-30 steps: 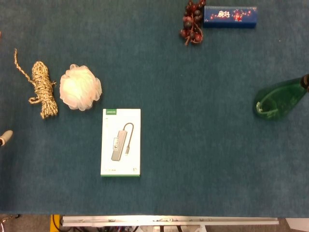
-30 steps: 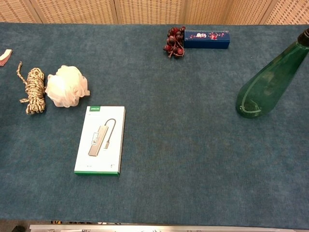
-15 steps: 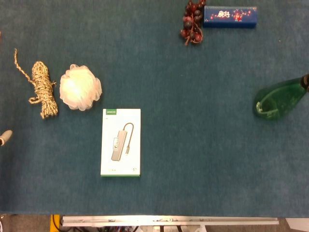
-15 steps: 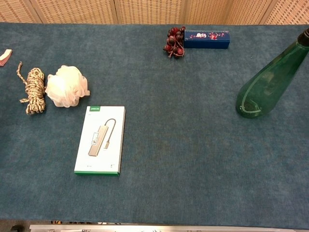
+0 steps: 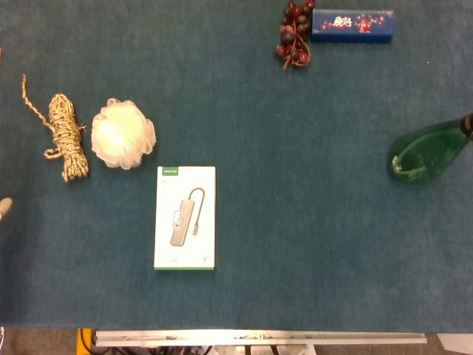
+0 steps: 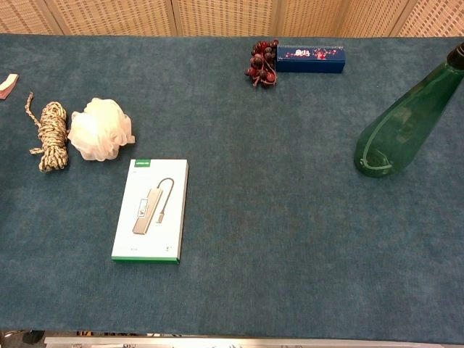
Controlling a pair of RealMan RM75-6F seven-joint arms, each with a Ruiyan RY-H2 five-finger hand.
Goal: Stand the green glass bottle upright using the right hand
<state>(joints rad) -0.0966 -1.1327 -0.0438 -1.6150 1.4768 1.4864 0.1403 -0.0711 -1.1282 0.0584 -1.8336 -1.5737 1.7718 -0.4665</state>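
Note:
The green glass bottle (image 5: 427, 153) stands on its base near the table's right edge, with its dark top cut off by the frame's border. In the chest view the green glass bottle (image 6: 401, 124) rises toward the upper right corner, and nothing touches it. My right hand shows in neither view. At the left border of the head view a small pale tip, apparently of my left hand (image 5: 4, 206), pokes in over the cloth. Too little of it shows to tell how its fingers lie.
A white boxed USB hub (image 5: 185, 217) lies left of centre. A white bath puff (image 5: 123, 143) and a coil of rope (image 5: 66, 136) sit at the left. Dark red grapes (image 5: 294, 33) and a blue box (image 5: 352, 25) lie at the back. The table's front edge (image 5: 259, 337) runs along the bottom.
The pale tip at the left border has slid further left, almost out of the frame. The bottle and the other objects have not moved.

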